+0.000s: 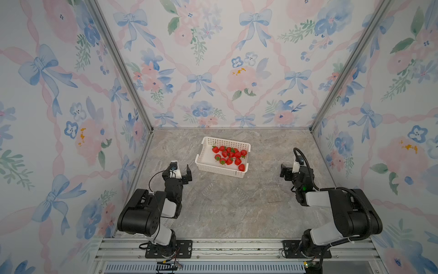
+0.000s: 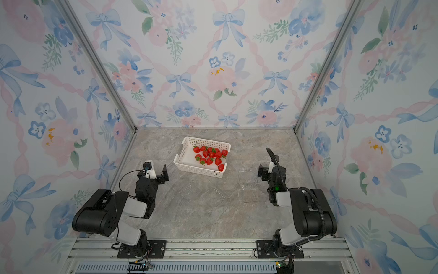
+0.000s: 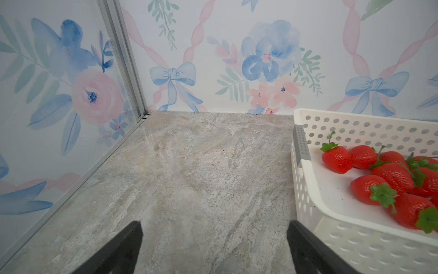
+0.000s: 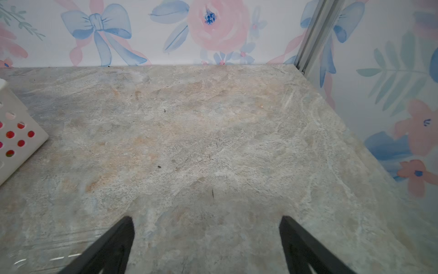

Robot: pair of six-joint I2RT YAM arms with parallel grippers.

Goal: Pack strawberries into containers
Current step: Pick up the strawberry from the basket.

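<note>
Enclosure with floral wallpaper walls; grey stone-patterned table (image 1: 225, 213).

White perforated basket (image 1: 218, 172) sits toward the back of the table, slightly turned, in both top views (image 2: 199, 169). All the strawberries (image 1: 228, 155) lie inside it, about a dozen, red with green caps, clustered toward its right half (image 2: 209, 155). The left wrist view shows several close up (image 3: 391, 175), resting on the basket floor behind the holed wall (image 3: 355, 242). We see no berry on the table.

The containers (image 1: 241, 194) are clear and hard to make out. We count three faint ribbed outlines in a loose row on the table in front of the basket, between the two arms (image 2: 219, 192). They appear to hold nothing. The right wrist view catches only plastic glints at its lower corner, too faint to say more.

Left gripper (image 1: 181, 167) hovers just beside the basket's near left corner, a small gap showing from above (image 2: 156, 168). Its jaws are spread wide with only bare table between them (image 3: 214, 225).

Right gripper (image 1: 289, 167) sits well to the right of the basket (image 2: 266, 168), jaws likewise spread wide, nothing between them (image 4: 206, 219). A corner of the basket (image 4: 7, 99) shows at that view's edge, red visible through its holes.
</note>
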